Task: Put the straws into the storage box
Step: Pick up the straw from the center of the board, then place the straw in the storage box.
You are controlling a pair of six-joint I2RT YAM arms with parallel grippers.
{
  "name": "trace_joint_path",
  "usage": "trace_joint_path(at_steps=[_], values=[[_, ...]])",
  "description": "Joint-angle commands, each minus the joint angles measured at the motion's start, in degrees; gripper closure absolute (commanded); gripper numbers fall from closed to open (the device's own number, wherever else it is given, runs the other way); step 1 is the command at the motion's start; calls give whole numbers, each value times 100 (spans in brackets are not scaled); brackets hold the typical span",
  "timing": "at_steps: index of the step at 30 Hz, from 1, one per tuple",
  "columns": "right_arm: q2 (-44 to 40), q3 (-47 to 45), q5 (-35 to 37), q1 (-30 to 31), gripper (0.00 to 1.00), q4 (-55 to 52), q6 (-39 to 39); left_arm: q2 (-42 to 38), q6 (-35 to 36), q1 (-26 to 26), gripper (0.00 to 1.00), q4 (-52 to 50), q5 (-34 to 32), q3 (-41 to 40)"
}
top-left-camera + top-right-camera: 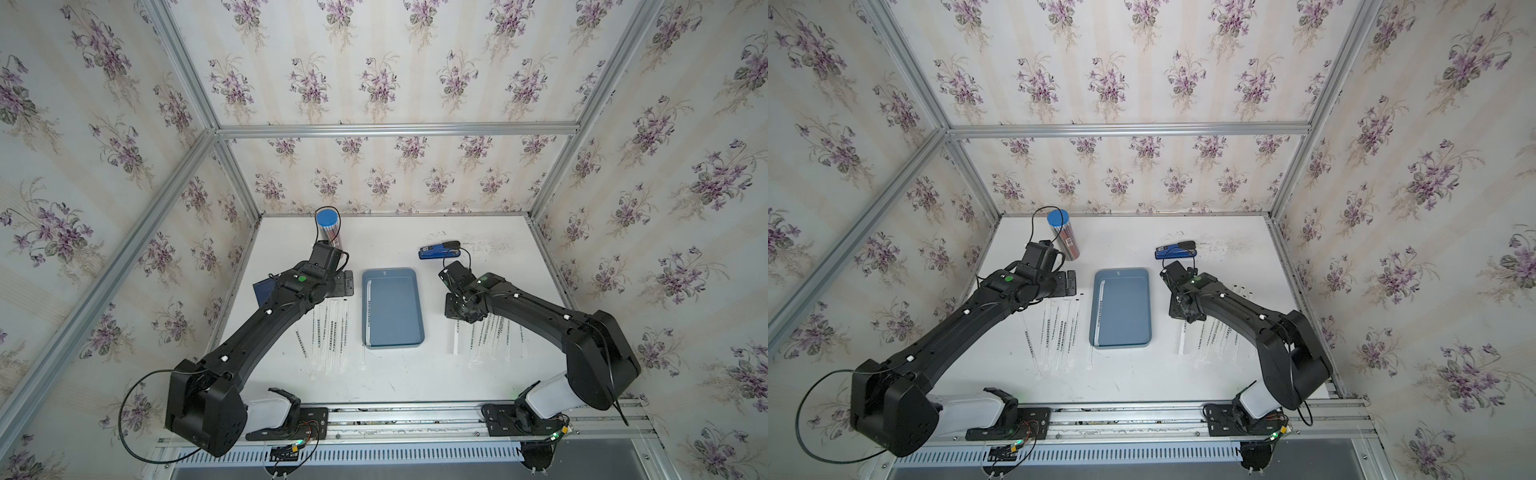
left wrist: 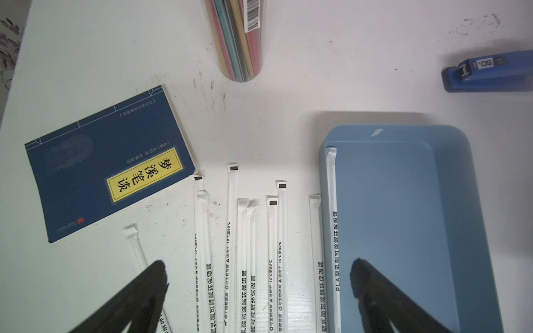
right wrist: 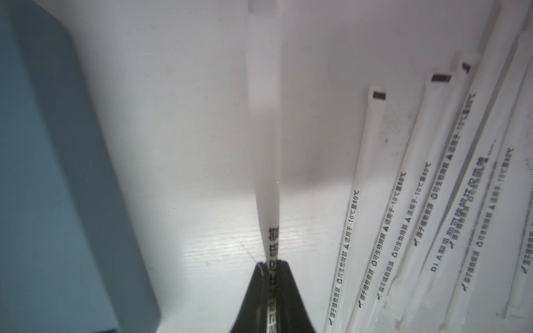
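The grey-blue storage box (image 1: 395,309) (image 1: 1121,309) lies mid-table, and one straw (image 1: 368,307) (image 2: 331,201) rests inside along its left wall. Several white straws (image 1: 328,332) (image 2: 248,245) lie in a row left of the box. My left gripper (image 1: 340,291) (image 2: 258,271) hangs open above them, one finger over the box's edge. More straws (image 1: 492,336) (image 3: 403,187) lie right of the box. My right gripper (image 1: 456,316) (image 3: 272,263) is shut on a single straw (image 1: 455,343) (image 3: 264,115) between the box (image 3: 43,173) and that row.
A clear tube of coloured pencils (image 1: 328,230) (image 2: 236,37) with a blue cap stands at the back left. A blue stapler (image 1: 438,251) (image 2: 490,72) lies behind the box. A navy book (image 1: 262,291) (image 2: 109,164) lies under the left arm.
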Motion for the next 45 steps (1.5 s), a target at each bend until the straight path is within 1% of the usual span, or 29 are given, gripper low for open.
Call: trace_joint_path(at_steps=[1,3,6,9,12,15,17,19,29,38,45], values=[[271,896,56,335,89,-727,-67,224,53,-1,2,176,298,-41],[740,1668,-21,632,88,-846,30,406,14,-10,2,228,557,-79],[1536,2630,-142,995,88,-669,210,496,-5,-28,2,240,754,-141],[2399,3509,-288,1233,89,-448,392,681,-17,34,1,-119,360,-122],[3118,4255,-328,1430,89,-373,463,583,82,285,1,-437,274,-151],[3699,4762,-328,1578,89,-428,454,345,82,710,1,-689,516,-246],[3912,4837,-346,1619,89,-452,459,269,88,924,1,-738,690,-340],[4009,4787,-364,1660,89,-407,472,153,110,1028,1,-710,739,-451],[4375,4661,-640,1760,89,-231,716,82,84,1044,2,-641,884,-495],[4484,4661,-671,1755,88,-233,745,-3,26,1070,2,-774,726,-549],[4489,4683,-723,1756,87,-165,782,-160,-232,1369,6,-984,582,-626]])
